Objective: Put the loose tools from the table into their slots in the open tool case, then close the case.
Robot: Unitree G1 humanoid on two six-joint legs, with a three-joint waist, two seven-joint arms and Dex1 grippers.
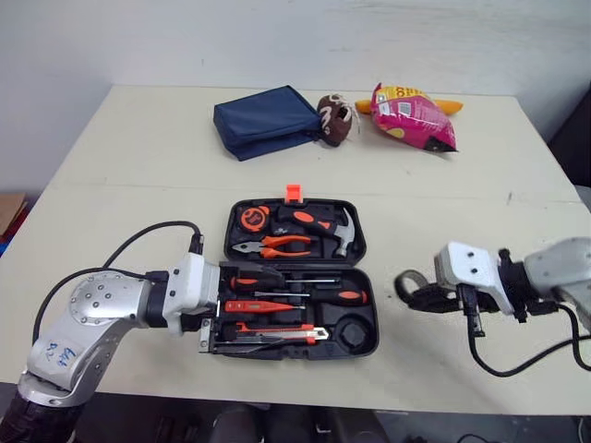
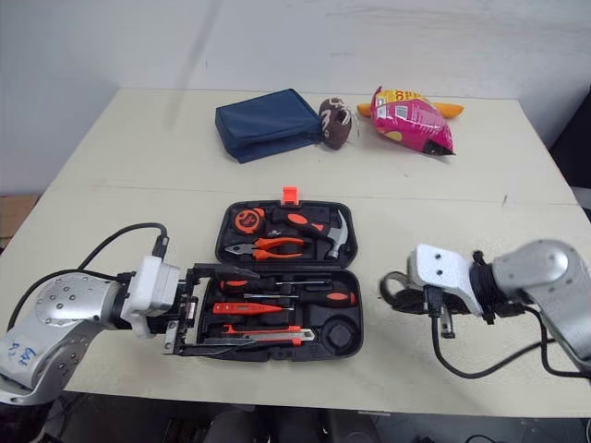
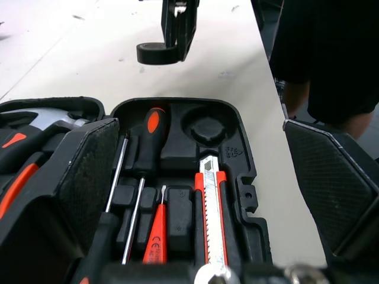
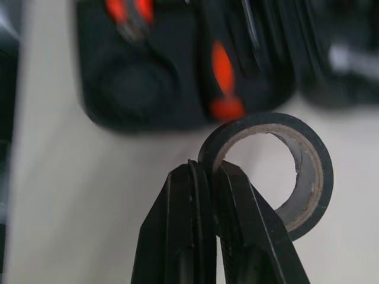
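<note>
The open black tool case (image 1: 365, 277) lies mid-table. Its far half holds a tape measure, pliers (image 1: 277, 245) and a hammer (image 1: 340, 233). Its near half holds screwdrivers (image 1: 314, 296) and a utility knife (image 3: 212, 207), with a bare round slot (image 1: 350, 332) at the right end. My left gripper (image 1: 222, 309) is open at the case's left end, one finger over the near half and the other past its front edge. To the right of the case, my right gripper (image 4: 207, 168) is shut on the wall of a black tape roll (image 4: 296, 171), held just above the table.
A blue pouch (image 1: 268, 120), a small brown football (image 1: 337, 118) and a pink snack bag (image 1: 411, 115) lie at the back of the table (image 1: 129, 175). Its front edge runs close to both arms. A person in dark clothing (image 3: 320, 53) is beside the table.
</note>
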